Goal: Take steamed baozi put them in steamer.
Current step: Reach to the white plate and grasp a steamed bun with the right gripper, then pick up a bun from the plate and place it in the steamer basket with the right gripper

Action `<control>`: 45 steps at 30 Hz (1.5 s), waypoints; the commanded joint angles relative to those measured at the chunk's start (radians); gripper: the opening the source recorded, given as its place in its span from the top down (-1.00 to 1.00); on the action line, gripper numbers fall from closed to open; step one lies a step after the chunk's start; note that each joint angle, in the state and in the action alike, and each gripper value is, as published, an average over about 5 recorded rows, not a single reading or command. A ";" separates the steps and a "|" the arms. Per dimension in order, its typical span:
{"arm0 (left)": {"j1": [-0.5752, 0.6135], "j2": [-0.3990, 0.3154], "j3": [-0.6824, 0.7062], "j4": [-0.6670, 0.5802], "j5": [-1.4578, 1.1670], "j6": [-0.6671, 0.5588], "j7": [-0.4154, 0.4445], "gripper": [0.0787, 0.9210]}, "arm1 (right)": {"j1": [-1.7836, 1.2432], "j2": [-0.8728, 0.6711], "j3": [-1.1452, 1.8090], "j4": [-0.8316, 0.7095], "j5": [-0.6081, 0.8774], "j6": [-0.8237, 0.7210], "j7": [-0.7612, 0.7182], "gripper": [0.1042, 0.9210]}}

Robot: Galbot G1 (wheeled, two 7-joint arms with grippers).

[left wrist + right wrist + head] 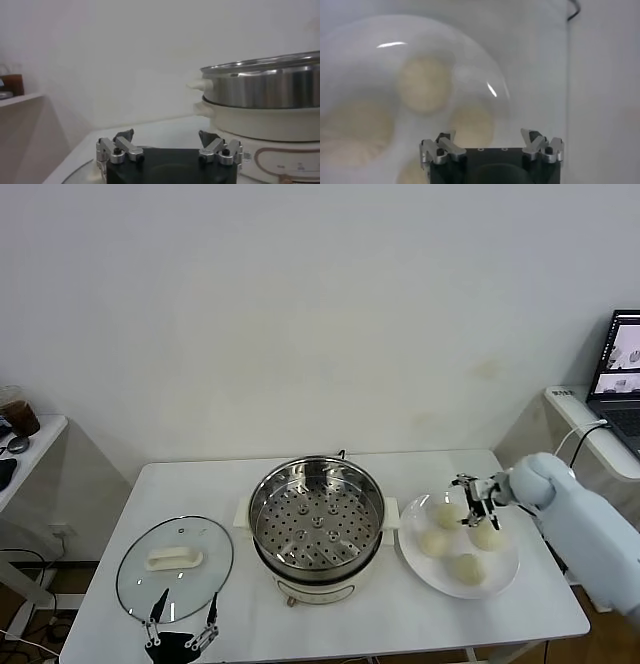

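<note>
1. White counter [400, 614] against a plain wall carries the steamer [316, 514], a glass lid [175, 568] and a plate [500, 579].
2. Four buns [466, 567] lie on the plate, beside the steamer.
3. Right gripper [478, 502] hovers over them, jaws spread, holding nothing.
4. Left gripper [181, 624] waits by the lid, jaws spread.

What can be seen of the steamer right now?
The steamer is a round, shiny steel basket with a perforated bottom, seated upright on a white cooker base with side handles. It is empty and uncovered, standing mid-table between the glass lid and the plate of buns. Nothing else touches it.
</note>
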 commanded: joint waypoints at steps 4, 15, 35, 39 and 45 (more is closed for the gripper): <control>-0.005 0.004 -0.011 0.004 0.009 -0.005 0.002 -0.77 | 0.149 0.056 -0.187 -0.150 0.002 -0.018 -0.062 -0.73; -0.007 0.002 -0.017 0.012 0.017 -0.016 0.002 -0.77 | 0.133 0.103 -0.184 -0.182 0.020 -0.036 -0.034 -0.49; -0.007 0.008 -0.015 0.010 0.025 -0.031 0.002 -0.77 | 0.278 -0.047 -0.309 0.050 0.243 -0.074 -0.069 -0.13; -0.015 0.015 -0.012 0.009 0.022 -0.034 0.003 -0.77 | 0.442 -0.118 -0.398 0.146 0.385 -0.069 -0.099 -0.14; -0.029 0.028 -0.003 0.008 0.015 -0.036 0.006 -0.77 | 0.707 -0.078 -0.551 0.215 0.581 -0.017 -0.128 -0.15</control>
